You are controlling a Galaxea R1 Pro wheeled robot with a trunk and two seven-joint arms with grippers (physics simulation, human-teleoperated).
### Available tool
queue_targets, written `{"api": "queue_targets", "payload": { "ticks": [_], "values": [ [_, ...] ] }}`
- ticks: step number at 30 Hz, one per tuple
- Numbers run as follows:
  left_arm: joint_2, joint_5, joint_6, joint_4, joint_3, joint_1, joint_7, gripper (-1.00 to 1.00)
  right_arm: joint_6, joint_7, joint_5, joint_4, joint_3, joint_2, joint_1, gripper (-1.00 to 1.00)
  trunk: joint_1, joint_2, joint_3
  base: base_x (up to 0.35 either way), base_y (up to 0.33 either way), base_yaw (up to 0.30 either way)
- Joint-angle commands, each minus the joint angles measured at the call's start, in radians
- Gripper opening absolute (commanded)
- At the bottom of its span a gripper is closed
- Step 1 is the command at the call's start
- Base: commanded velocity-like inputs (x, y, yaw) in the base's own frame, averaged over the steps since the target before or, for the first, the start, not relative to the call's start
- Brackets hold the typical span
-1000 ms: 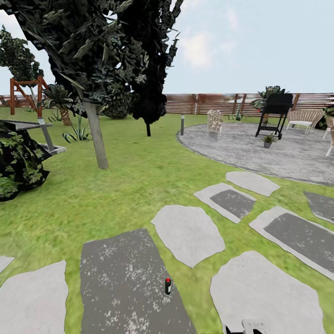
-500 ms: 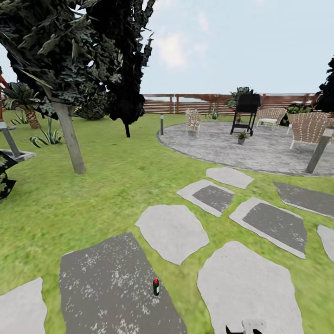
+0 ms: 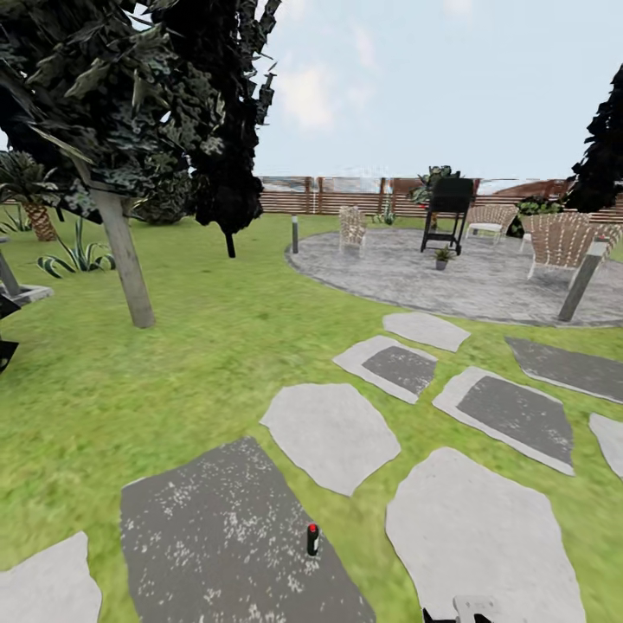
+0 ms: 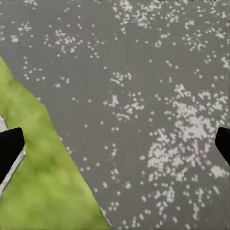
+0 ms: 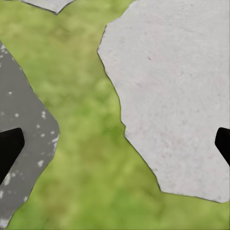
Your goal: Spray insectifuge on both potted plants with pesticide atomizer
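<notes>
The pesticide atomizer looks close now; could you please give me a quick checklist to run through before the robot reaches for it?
1. Pesticide atomizer in sight, upright on the dark speckled stepping stone: ok.
2. Left gripper open, nothing between its fingers: ok.
3. Right gripper open and empty: ok.
4. Either gripper lined up on the bottle: not ok; the wrist views show stone and grass.
5. One potted plant located on the patio: ok.
6. Second potted plant located: cannot tell.
</notes>
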Motion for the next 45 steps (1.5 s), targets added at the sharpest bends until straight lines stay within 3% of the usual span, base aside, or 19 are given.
{"api": "queue_targets", "payload": {
  "ticks": [1,9,24,45],
  "values": [
    [0.000,0.001,-0.003,0.001,0.000,-0.001,0.000,1.00,-0.004,0.000,0.000,0.001,0.000,0.000,-0.001,1.00,0.000,0.000,-0.001,0.081,0.304,-0.001],
    [0.000,0.001,-0.003,0.001,0.000,-0.001,0.000,1.00,-0.002,0.000,-0.001,0.000,0.000,0.003,-0.001,1.00,0.000,0.000,-0.001,0.083,0.304,-0.029],
    [0.000,0.001,-0.003,0.001,0.000,-0.001,0.000,1.00,-0.002,0.001,-0.001,0.001,-0.001,0.003,-0.001,1.00,0.000,0.000,-0.001,0.051,0.278,-0.259],
    [0.002,0.006,-0.002,-0.009,0.003,-0.001,0.001,1.00,-0.002,0.002,-0.001,-0.002,-0.001,0.004,-0.001,1.00,0.000,0.000,-0.001,0.000,0.016,-0.229]
  ]
}}
